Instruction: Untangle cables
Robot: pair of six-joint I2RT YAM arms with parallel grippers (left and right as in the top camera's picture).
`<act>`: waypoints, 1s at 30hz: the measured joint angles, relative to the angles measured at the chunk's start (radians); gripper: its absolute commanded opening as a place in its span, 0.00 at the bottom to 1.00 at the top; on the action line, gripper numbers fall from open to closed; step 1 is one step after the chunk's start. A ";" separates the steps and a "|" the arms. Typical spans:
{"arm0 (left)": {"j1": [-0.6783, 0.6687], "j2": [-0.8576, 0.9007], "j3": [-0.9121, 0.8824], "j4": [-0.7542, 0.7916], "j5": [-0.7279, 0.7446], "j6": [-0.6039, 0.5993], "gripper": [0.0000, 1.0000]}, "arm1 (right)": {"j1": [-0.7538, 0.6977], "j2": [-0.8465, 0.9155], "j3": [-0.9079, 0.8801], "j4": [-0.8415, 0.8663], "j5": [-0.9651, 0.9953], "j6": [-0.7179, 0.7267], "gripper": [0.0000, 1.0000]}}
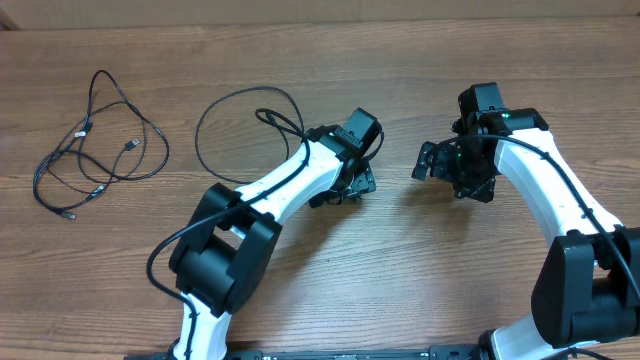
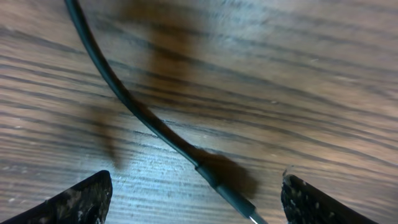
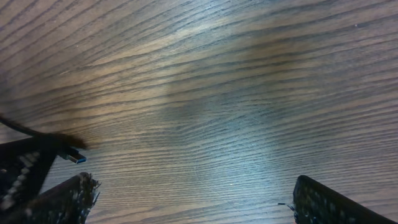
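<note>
The cables [image 1: 95,150] sit mostly as one knotted bunch at the upper left of the overhead frame, loops crossing, small plugs sticking out. One looped cord [image 1: 243,125] lies well apart from that bunch, nearer centre. Its run passes under my left arm toward my left gripper [image 1: 355,186].

In the left wrist view the cord crosses from top left to bottom centre and ends in a plug [image 2: 239,204] w/ a bit of metal tip at the bottom edge. My left jaws are spread wide, a finger in each bottom corner, the cord btw them, nothing pinched. My right gripper [image 1: 432,162] hangs just across, centre-right of the overhead frame. Its jaws are apart too, empty, over bare table [image 3: 205,93]. A small plug tip shows at the left edge of the right wrist view, prob. the same one.

Step in hand, as I judge it: take this cord near its plug end & lay it out clear of the rest. To do it well:
- Come straight down w/ the cord centred btw the fingers.
- Pinch the thicker sleeve just behind the plug, not the thin run, which could slip out.
- Pull slow & low over the wood, away from the bunch, so the loop opens instead of dragging back onto it.
</note>
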 measured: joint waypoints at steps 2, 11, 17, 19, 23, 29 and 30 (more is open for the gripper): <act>-0.006 0.020 0.000 0.001 0.000 -0.002 0.82 | 0.000 0.000 0.000 0.001 0.000 0.000 1.00; -0.014 0.035 0.000 0.000 -0.002 -0.005 0.17 | 0.000 0.000 0.000 0.001 0.001 0.000 1.00; 0.002 0.037 0.009 -0.071 0.002 -0.007 0.04 | 0.000 0.000 0.000 0.001 0.001 0.000 1.00; 0.032 0.043 0.034 -0.112 0.002 -0.007 0.04 | 0.000 0.000 0.000 0.001 0.000 0.000 1.00; 0.100 0.048 0.119 -0.192 -0.027 0.011 0.04 | 0.000 0.000 0.000 0.000 0.000 0.000 1.00; 0.259 0.050 0.269 -0.203 -0.181 0.240 0.05 | 0.000 0.000 0.000 0.002 0.001 0.000 1.00; 0.284 0.050 0.269 -0.211 -0.196 0.267 0.04 | 0.000 0.000 0.000 0.002 0.000 0.000 1.00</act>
